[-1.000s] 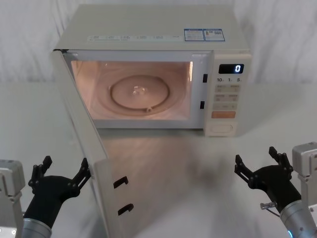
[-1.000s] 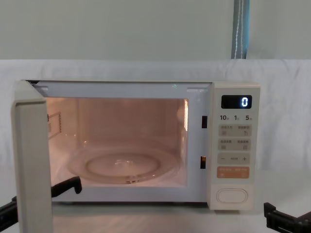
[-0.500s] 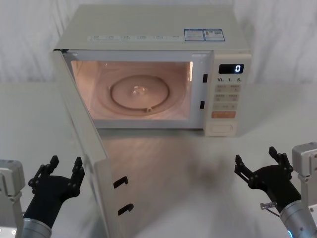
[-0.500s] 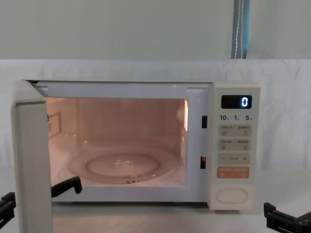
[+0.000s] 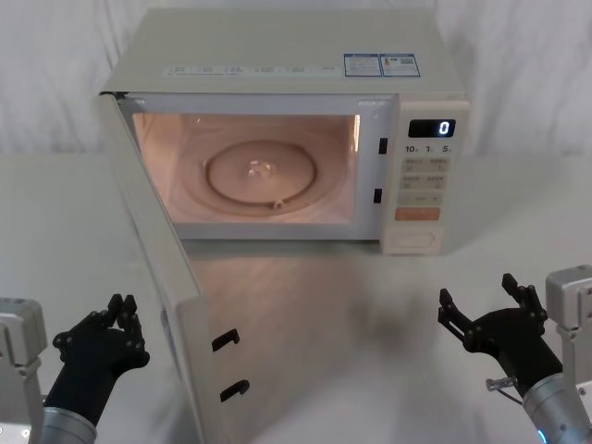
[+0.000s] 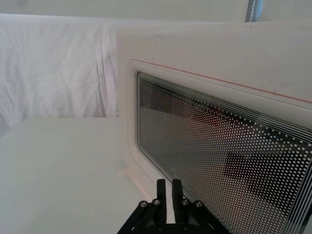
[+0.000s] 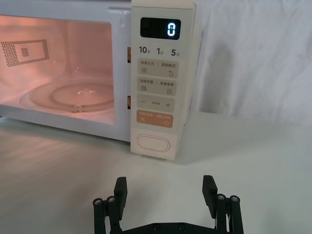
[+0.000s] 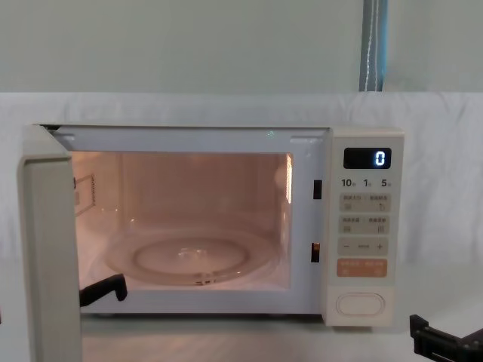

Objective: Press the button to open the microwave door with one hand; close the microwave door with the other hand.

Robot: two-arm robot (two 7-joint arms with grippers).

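The microwave [image 5: 277, 139], door [image 5: 157, 268] wide open, holds a glass turntable [image 5: 262, 174] (left hand [image 5: 120, 313] pressed together, right hand [image 5: 481, 310] spread).

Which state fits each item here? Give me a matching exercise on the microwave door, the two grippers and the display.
Items:
1. cream microwave door with dark glass window
2. black left gripper
3. black right gripper
4. black digital display

States:
A. fingers spread open
B. shows 0
C. swung wide open
D. fingers closed together

Pairs: 1-C, 2-D, 3-A, 4-B
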